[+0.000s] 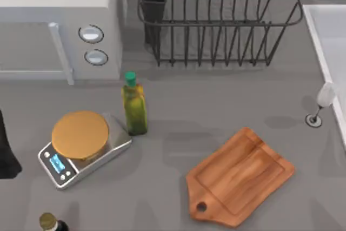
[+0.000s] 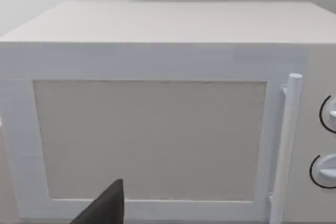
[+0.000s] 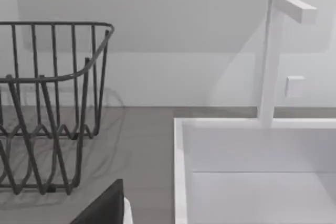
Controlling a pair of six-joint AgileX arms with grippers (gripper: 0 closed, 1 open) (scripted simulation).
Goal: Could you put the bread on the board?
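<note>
1. Jaws of the left gripper point(image 2: 107, 205) face the shut door of the microwave point(image 2: 152, 135) at the tabletop's back left corner. A dark tip is all that is visible, so I cannot tell how far open they are or whether they hold anything.
2. Jaws of the right gripper point(image 3: 105, 205) point toward the back right of the tabletop, between the wire dish rack point(image 3: 47, 108) and the white sink point(image 3: 252, 182). Their state cannot be told either.
3. The left arm point(image 1: 5, 155) sits at the tabletop's left edge, well apart from the board point(image 1: 240, 177).
4. The board lies flat near the front edge, right of the middle, with its handle toward the front. Its surface is bare.
5. Where the bread lies I cannot tell. The orange disc on the scale point(image 1: 81, 147) near the left edge is the weighing plate.
6. Judged from this, the task is at its start: the bread is yet to be found, grasped, carried and set on the board.
</note>
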